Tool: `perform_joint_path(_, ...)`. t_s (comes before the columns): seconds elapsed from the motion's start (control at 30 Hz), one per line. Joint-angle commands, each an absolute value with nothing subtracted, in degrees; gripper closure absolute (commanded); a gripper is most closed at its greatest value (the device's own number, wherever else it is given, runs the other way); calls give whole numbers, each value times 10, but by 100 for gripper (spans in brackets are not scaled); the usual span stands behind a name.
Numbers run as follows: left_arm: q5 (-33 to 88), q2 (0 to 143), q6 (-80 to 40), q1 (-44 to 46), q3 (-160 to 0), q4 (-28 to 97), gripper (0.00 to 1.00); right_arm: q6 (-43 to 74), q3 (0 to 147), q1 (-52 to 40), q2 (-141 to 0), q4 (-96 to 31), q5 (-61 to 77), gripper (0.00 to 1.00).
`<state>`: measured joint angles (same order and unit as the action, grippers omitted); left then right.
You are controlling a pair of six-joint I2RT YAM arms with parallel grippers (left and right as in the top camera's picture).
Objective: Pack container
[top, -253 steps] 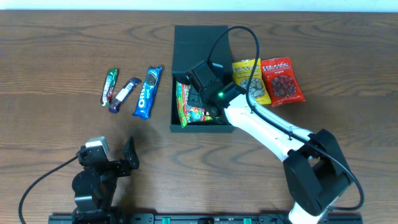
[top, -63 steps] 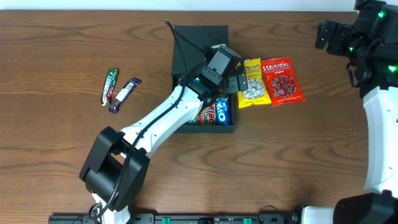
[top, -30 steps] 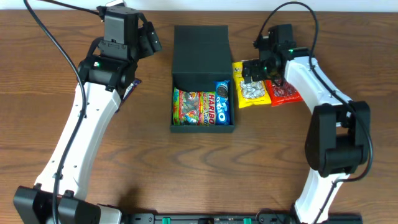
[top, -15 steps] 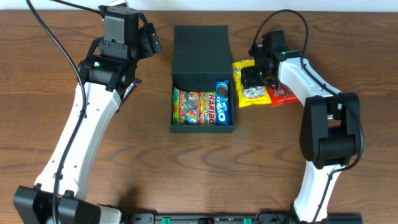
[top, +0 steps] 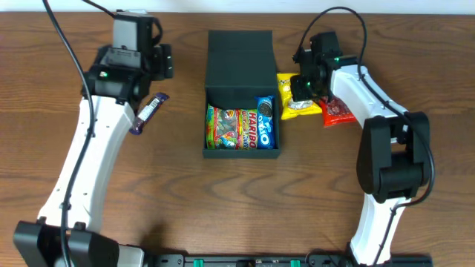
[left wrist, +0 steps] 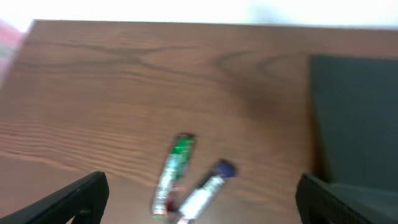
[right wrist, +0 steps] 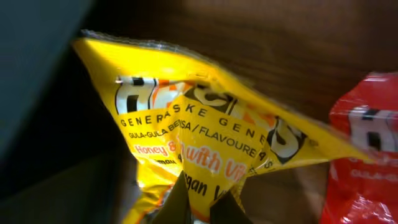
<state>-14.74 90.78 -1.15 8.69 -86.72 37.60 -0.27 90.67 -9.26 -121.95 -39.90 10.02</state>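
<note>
Since half a second ago the yellow packet (right wrist: 205, 137) has crumpled and risen at one end. It is pinched in the right gripper (right wrist: 201, 209), whose fingers are clamped on its middle. The container (top: 242, 153) sits just beside that gripper, toward the left arm, with its lid folded back. A red packet (top: 338, 112) lies on the gripper's other side. The left gripper (left wrist: 202, 186), jaws spread wide and holding nothing, has swung slightly away from the container and hangs above a green bar (left wrist: 175, 169) and a purple bar (left wrist: 206, 189).
</note>
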Motion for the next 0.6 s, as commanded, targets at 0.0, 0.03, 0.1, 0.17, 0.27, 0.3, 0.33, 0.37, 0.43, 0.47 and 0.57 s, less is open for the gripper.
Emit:
perform_joint_path(0.0,-150,940,118,69,-862,379,1,-3,943,-97,-1210,-422,86,99)
perform_joint_path(0.03,-138,950,151,66,-862,379,1,-3,959,-97,-1202,-428,86,99)
perform_joint_path(0.1,-135,972,188,65,-862,379,1,-3,991,-96,-1184,-437,85,99)
perform_joint_path(0.17,-135,991,193,65,-862,378,1,-5,1021,-96,-1167,-450,86,99)
perform_joint_path(0.27,-135,1024,193,65,-862,382,1,-5,1061,-97,-1139,-472,86,99)
perform_joint_path(0.3,-134,1035,193,64,-862,382,0,-5,1069,-99,-1130,-478,86,99)
perform_joint_path(0.33,-134,1048,193,64,-862,384,0,-5,1075,-101,-1121,-484,87,99)
perform_joint_path(0.37,-134,1058,193,64,-862,386,0,-5,1080,-102,-1113,-489,91,99)
perform_joint_path(0.43,-130,1082,197,64,-862,390,0,-5,1084,-108,-1094,-498,107,99)
perform_joint_path(0.47,-114,1094,211,64,-862,394,0,-5,1084,-111,-1086,-503,108,99)
perform_joint_path(0.57,-78,1124,245,64,-862,403,14,-2,1084,-112,-1071,-509,108,99)
